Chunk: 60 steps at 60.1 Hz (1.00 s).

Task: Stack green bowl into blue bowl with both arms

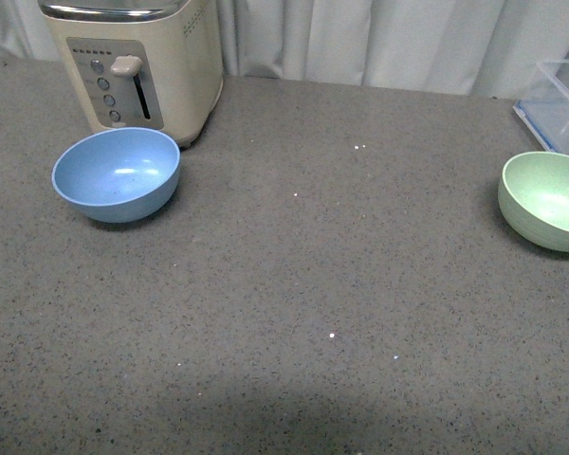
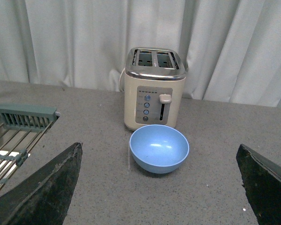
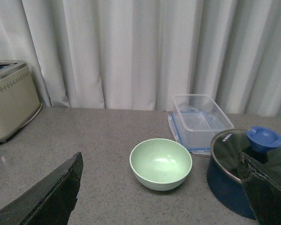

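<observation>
Two bowls are sitting well apart on the counter [image 1: 294, 284]. The blue bowl [image 1: 116, 173] is resting just in front of the toaster [image 1: 137, 62] on the left side, and the green bowl [image 1: 547, 201] is far to the right, near a clear plastic box [image 3: 201, 115]. I am holding the left gripper [image 2: 159, 146] spread wide and facing the blue bowl. The right gripper [image 3: 160, 157] is equally spread and facing the green one. Neither is touching anything. I am guessing one arm is needed per bowl because they are lying so far apart.
</observation>
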### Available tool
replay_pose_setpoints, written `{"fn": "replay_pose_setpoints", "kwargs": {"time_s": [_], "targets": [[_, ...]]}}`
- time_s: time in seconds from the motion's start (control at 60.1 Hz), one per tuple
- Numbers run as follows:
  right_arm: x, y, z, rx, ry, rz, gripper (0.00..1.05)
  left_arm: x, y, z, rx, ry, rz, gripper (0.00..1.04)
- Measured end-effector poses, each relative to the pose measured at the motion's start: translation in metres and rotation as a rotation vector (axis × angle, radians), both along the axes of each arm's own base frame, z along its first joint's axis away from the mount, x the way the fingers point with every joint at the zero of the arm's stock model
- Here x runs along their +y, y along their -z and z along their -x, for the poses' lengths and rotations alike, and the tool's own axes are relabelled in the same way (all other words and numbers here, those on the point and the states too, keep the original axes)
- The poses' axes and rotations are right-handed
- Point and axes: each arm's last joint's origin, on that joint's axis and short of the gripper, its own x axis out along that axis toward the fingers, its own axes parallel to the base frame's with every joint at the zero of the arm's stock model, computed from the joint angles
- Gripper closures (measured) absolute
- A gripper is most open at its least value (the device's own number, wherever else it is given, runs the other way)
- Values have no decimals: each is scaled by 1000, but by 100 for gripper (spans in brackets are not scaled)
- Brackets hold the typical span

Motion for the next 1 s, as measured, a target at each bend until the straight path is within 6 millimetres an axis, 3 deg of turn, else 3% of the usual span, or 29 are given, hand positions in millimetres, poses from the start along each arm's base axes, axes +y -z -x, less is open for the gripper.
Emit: {"fn": "replay_pose_setpoints", "kwargs": {"time_s": [0.998], "targets": [[0,0,0,0,0,0,9,0,0,0,0,0,0,6]]}}
